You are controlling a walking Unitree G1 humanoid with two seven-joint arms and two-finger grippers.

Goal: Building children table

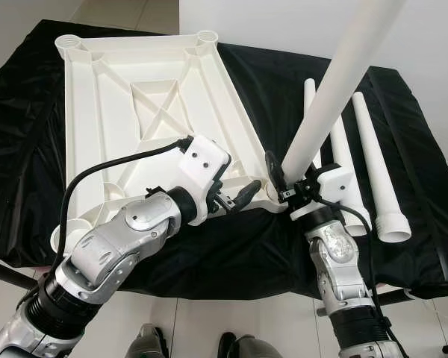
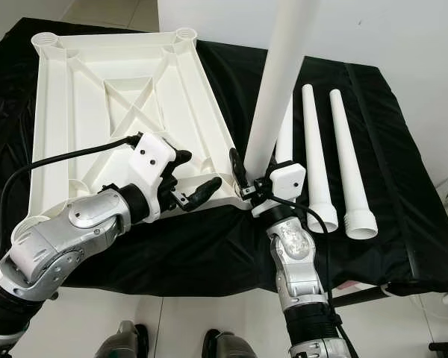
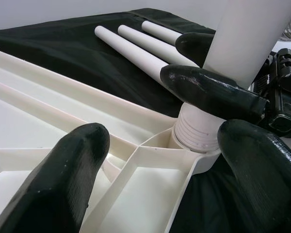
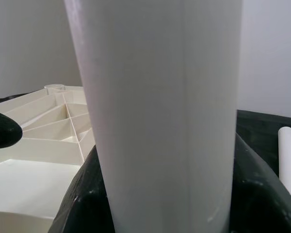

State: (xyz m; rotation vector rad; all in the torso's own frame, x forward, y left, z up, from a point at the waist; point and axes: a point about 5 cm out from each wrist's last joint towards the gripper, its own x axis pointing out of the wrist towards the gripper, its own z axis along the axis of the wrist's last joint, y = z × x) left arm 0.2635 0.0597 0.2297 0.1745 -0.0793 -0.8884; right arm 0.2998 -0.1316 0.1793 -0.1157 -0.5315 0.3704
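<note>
A white plastic tabletop (image 1: pixel 97 112) lies upside down on a black-covered table. At its near right corner a long white leg (image 1: pixel 336 82) stands tilted, its threaded end (image 3: pixel 199 131) sitting in the corner socket. My right gripper (image 1: pixel 290 177) is shut on the leg just above the socket. My left gripper (image 1: pixel 235 179) is open over the tabletop's near rim, just left of that corner, with one fingertip (image 3: pixel 63 184) above the ribs and the other (image 3: pixel 262 165) beside the socket.
Three spare white legs (image 1: pixel 373 149) lie side by side on the black cloth (image 1: pixel 403 246) right of the upright leg. Open round sockets (image 1: pixel 207 36) mark the tabletop's far corners. The table's front edge is close to my body, with tiled floor below.
</note>
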